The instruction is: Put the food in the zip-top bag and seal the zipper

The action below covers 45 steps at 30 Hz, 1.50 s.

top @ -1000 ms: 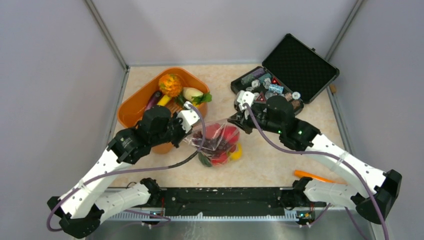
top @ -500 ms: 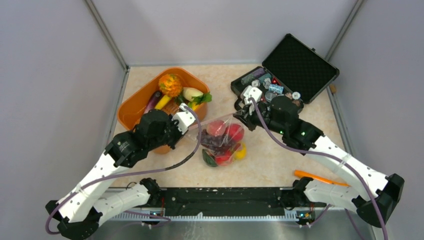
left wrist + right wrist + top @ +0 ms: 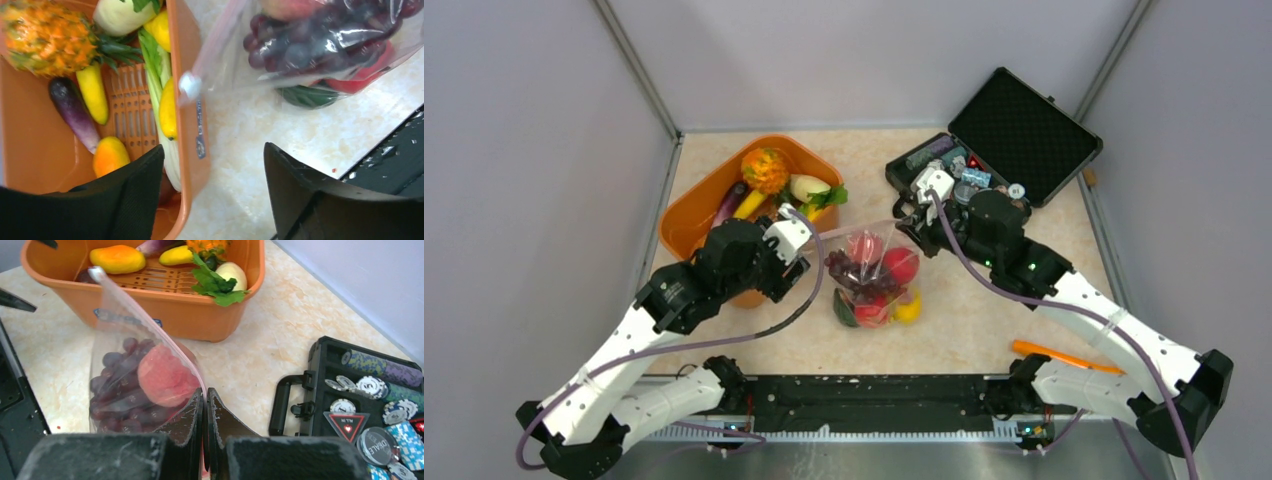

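"ALL IN" readable on triangular token (image 3: 344, 421) in black case (image 3: 322, 347). Zip-top bag (image 3: 871, 285) of food (image 3: 165, 375) between arms, zipper (image 3: 150, 325) far side, running left-right. Right gripper (image 3: 205, 392) clenched on zipper end; left gripper (image 3: 212, 150) released beside orange basket (image 3: 182, 50).

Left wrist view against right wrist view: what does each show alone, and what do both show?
Only the left wrist view: a dark green toy piece at the lower end of the clear zip-top plastic bag. Only the right wrist view: the black hard case of round poker chips, and the right gripper shut on that bag's edge. Both: the fingertips of the open, empty left gripper, the orange plastic basket of toy food, the bag's pink zipper strip and the purple toy grapes inside it.
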Motion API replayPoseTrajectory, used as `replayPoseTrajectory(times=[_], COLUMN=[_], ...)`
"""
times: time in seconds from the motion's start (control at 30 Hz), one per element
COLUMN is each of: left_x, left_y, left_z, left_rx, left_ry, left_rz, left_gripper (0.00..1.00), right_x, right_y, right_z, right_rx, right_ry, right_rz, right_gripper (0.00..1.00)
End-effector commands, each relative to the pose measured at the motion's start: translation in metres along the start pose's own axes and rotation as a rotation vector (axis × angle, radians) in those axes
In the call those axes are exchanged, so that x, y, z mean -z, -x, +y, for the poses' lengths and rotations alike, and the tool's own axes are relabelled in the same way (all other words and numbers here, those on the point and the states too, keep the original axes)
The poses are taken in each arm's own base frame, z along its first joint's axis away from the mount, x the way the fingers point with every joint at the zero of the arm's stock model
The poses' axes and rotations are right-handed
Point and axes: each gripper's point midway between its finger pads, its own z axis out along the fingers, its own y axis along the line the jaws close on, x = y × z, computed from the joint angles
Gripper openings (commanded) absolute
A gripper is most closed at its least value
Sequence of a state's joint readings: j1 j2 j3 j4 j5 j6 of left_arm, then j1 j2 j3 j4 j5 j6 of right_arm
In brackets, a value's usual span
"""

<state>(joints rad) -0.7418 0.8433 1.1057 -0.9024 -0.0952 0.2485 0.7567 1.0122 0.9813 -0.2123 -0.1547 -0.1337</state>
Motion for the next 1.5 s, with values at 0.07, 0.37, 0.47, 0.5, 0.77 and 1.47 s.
replayPoseTrajectory(times=[0.07, 0.37, 0.47, 0.5, 0.77, 1.47], left_x=[0.018, 0.02, 0.015, 0.014, 0.005, 0.022], left_y=[0.029, 0.052, 0.056, 0.058, 0.063, 0.044], left_z=[0.028, 0.028, 0.027, 0.027, 0.044, 0.167], left_rx=[0.084, 0.151, 0.175, 0.182, 0.31, 0.916], left_ry=[0.148, 0.149, 0.146, 0.143, 0.223, 0.51], left_rz=[-0.135, -0.276, -0.282, -0.287, -0.282, -0.404], left_gripper=[0.98, 0.99, 0.99, 0.99, 0.99, 0.99], right_x=[0.009, 0.01, 0.01, 0.011, 0.03, 0.097], right_y=[0.018, -0.015, -0.02, -0.02, -0.007, 0.014], right_z=[-0.035, -0.066, -0.068, -0.069, -0.085, -0.19], right_rx=[-0.043, -0.135, -0.138, -0.137, -0.138, -0.441], right_ry=[-0.191, -0.368, -0.383, -0.388, -0.488, -0.757], right_rz=[-0.08, -0.013, 0.006, 0.008, -0.012, -0.18], right_gripper=[0.0, 0.0, 0.05, 0.05, 0.59, 0.73])
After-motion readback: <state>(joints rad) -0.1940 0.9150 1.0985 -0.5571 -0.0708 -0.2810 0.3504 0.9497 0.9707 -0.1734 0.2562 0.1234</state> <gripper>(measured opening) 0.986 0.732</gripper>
